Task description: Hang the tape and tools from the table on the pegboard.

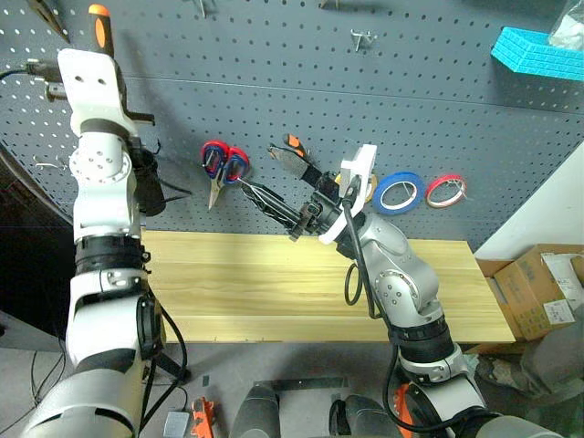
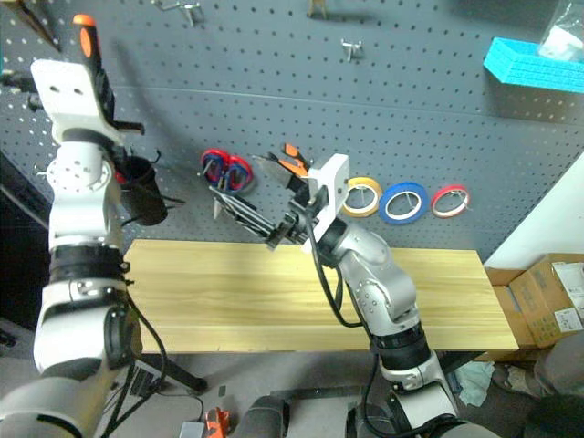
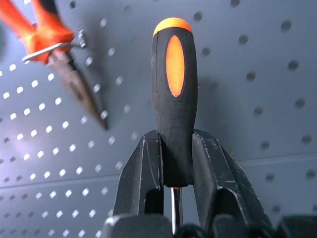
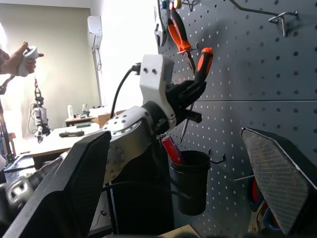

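So the left gripper (image 3: 171,163) is pinched tight on the screwdriver (image 3: 172,99), clamped low on the orange-and-black handle with the butt end sticking up and the thin shaft running down between the fingers. It's held high at the far left of the pegboard (image 1: 438,109), right by the orange-handled pliers (image 3: 47,37) that already hang off a hook there. Below it a black cup (image 4: 192,181) hangs on the board.

The right gripper (image 2: 265,224) sits mid-scene over the far edge of the table (image 1: 274,283), fingers spread wide, holding nothing. The blue tape (image 1: 399,192) is already on the board off to the right, next to the red-and-white roll (image 1: 445,191), and the tabletop looks bare.

Looks like the screwdriver is the last piece to go up. The next move probably needs the shaft lined up with a holder or hook before the left fingers let go, or it'll just drop.
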